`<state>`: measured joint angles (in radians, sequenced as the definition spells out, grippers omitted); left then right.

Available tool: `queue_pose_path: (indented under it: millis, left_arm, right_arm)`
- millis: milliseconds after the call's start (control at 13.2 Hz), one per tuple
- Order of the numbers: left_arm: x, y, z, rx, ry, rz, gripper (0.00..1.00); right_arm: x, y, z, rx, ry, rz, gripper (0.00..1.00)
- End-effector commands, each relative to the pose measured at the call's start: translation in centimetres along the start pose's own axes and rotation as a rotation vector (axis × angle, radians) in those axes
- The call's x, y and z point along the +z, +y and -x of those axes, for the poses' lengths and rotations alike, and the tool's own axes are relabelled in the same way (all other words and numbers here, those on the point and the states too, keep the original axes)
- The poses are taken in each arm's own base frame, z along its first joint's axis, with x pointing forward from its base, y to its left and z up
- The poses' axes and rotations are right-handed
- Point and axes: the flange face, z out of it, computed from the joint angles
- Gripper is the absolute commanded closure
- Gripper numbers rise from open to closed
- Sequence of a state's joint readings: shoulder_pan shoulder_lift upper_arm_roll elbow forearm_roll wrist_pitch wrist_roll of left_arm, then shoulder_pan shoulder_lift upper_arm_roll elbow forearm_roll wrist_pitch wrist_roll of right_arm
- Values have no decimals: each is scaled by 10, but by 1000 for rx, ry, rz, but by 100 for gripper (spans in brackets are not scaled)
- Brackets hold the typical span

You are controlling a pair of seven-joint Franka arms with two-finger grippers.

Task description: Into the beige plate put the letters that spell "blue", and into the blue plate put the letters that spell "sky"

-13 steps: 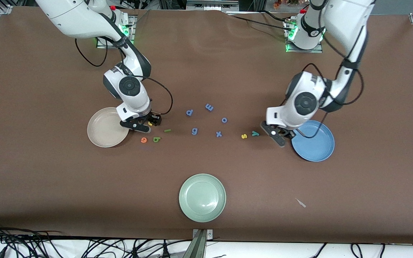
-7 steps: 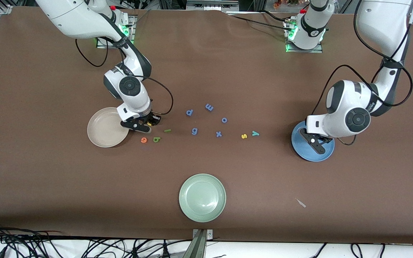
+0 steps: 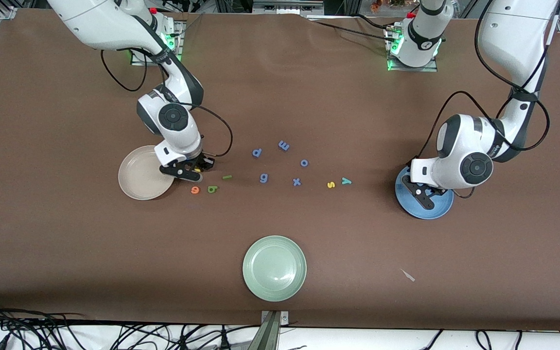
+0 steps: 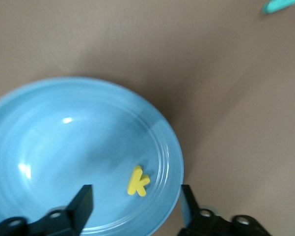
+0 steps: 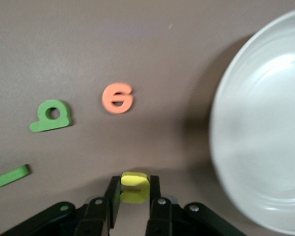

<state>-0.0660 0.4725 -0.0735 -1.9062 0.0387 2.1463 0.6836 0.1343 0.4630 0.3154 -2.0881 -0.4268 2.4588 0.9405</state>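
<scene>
My left gripper (image 3: 421,193) hangs open over the blue plate (image 3: 439,210). A yellow k (image 4: 138,181) lies loose inside the blue plate (image 4: 64,142), between my spread left gripper (image 4: 135,206) fingers. Yellow s (image 3: 330,184) and teal y (image 3: 346,181) lie on the table toward the middle. My right gripper (image 3: 196,168) is shut on the yellow u (image 5: 135,187), low beside the beige plate (image 3: 136,177), which holds nothing. Orange e (image 5: 118,97), dark green b (image 5: 50,116) and the green l (image 5: 9,177) lie on the table close by.
Several periwinkle letters (image 3: 264,178) are scattered mid-table between the two groups. A pale green plate (image 3: 274,268) sits nearer the front camera. A small pale scrap (image 3: 408,275) lies toward the left arm's end.
My left gripper carried the k from beside the y to over the blue plate, then opened and dropped it in. My right gripper closed on the u and shifted slightly toward the beige plate.
</scene>
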Motion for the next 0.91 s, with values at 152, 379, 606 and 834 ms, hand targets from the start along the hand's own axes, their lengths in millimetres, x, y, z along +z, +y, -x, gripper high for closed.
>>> queue_pose_path:
  millis: [152,379,606,834]
  left_arm:
    - [-54,58,-56,-164,24,-5,0]
    - [-53,110,-107,-217,34,-19,0]
    - [-33,152,-153,-68,36,-40,0]
    - [4,174,-180,122,40,-124,0]
  right_arm:
    - [-43,78,-44,-225,-42,18,79]
    - [-33,110,-55,-298,-60,36,62]
    - [-30,110,-53,-286,-63,36,26]
    - [-37,79,-46,-239,-61,1,25]
